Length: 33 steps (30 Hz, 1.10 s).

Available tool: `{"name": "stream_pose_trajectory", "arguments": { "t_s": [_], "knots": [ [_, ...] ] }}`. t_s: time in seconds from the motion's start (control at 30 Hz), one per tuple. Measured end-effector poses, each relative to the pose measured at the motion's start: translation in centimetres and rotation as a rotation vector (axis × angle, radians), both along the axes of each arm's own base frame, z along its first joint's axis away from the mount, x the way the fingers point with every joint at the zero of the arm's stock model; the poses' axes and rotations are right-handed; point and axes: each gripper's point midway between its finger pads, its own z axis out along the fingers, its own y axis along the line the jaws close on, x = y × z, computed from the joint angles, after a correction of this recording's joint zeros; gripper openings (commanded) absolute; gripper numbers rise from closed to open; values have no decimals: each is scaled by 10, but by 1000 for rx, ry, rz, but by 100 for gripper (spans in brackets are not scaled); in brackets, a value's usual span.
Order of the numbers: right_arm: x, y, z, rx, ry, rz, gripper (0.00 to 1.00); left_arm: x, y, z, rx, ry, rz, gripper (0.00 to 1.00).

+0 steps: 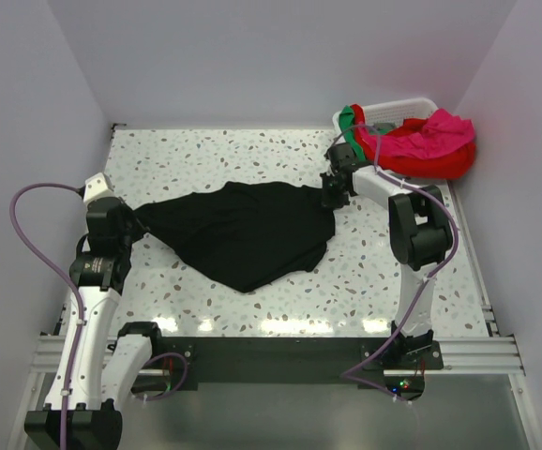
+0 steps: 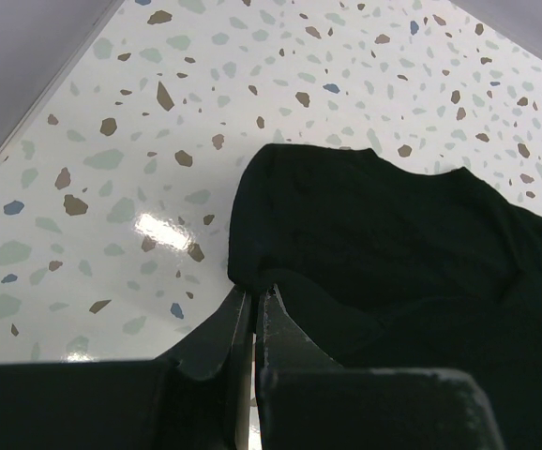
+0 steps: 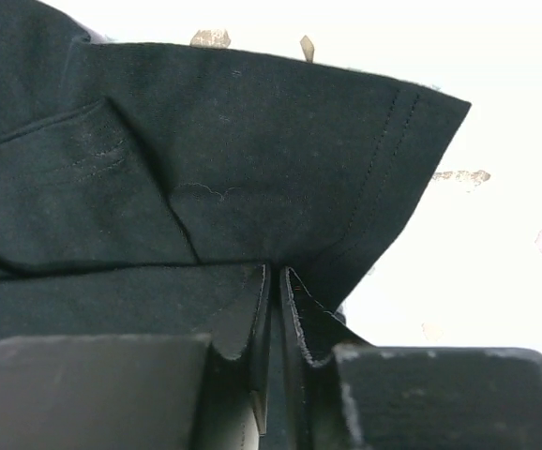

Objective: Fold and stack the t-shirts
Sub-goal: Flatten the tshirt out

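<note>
The black shirt (image 1: 243, 234) lies spread on the tabletop (image 1: 252, 155) between both arms. Left end effector (image 1: 135, 221) pinched together on its left edge; right end effector (image 1: 331, 197) clamped on its right corner (hem stitching shows in wrist view). Other shirts (image 1: 430, 141) heaped in basket (image 1: 398, 105), far right corner.

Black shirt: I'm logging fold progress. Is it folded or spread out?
Spread out. The black shirt lies in one wide, rumpled sheet on the table, with the left claw and right claw each pinching an edge.
</note>
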Motion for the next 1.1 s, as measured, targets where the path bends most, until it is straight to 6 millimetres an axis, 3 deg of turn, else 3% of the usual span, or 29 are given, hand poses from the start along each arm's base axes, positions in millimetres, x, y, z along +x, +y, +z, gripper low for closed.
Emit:
{"name": "stream_pose_trajectory", "arguments": {
  "t_s": [0.2,0.33,0.43,1.1],
  "knots": [
    [-2,1,0,7,7,8,8,0,0,0,0,0,0,0],
    [-4,0,3,4,10,10,21,0,0,-1,0,3,0,0],
    [-5,0,10,5,-1,15,25,-1,0,-6,-1,12,0,0],
    [-7,3,14,23,-3,24,23,-4,0,-9,0,11,0,0]
  ]
}}
